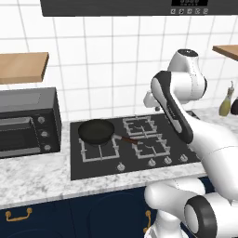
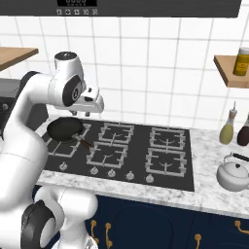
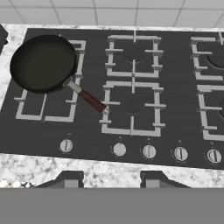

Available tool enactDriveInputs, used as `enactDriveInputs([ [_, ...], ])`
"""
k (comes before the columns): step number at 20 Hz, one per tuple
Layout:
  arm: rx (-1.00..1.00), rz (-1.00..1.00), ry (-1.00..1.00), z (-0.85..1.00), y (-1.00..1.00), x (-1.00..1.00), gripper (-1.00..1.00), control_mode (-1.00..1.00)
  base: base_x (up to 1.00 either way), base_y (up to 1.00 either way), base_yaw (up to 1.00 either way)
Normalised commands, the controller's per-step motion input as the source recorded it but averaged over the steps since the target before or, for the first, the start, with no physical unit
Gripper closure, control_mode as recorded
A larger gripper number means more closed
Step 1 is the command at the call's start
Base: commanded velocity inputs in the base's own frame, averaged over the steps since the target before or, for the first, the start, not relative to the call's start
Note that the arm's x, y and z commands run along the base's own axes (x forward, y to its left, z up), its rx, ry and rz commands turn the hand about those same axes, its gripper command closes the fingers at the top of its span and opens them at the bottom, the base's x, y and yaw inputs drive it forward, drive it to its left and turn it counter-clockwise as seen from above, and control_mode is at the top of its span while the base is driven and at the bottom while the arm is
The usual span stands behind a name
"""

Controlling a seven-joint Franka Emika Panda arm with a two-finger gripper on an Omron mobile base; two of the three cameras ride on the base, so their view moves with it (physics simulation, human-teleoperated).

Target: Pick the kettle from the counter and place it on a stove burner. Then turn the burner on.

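Silver-white and squat, the kettle (image 2: 235, 172) is seen standing on the marble counter (image 2: 214, 192), just to the right of the black cooktop (image 2: 141, 151) and well apart from the arm. Behind it, two bottles (image 2: 226, 128) are lined up against the tiled wall. On the cooktop, a black frying pan (image 3: 43, 63) is parked over the far-left grates, its reddish handle pointing toward a middle burner (image 3: 132, 106). The gripper (image 3: 107, 180) is held high above the knobs (image 3: 119, 149), fingers parted, nothing gripped between them.
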Motion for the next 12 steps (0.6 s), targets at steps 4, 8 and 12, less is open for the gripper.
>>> enactDriveInputs([
  [4,0.06,0.0,-0.01,0.0,-0.32,-0.01,-1.0,-1.0,0.0,0.0,0.0],
  [8,0.05,-0.04,-0.05,0.0,-0.99,-0.3,-1.0,-1.0,0.0,0.0,0.0],
  [12,0.03,-0.15,-0.01,0.0,-1.0,-0.46,-1.0,-1.0,0.0,0.0,0.0],
])
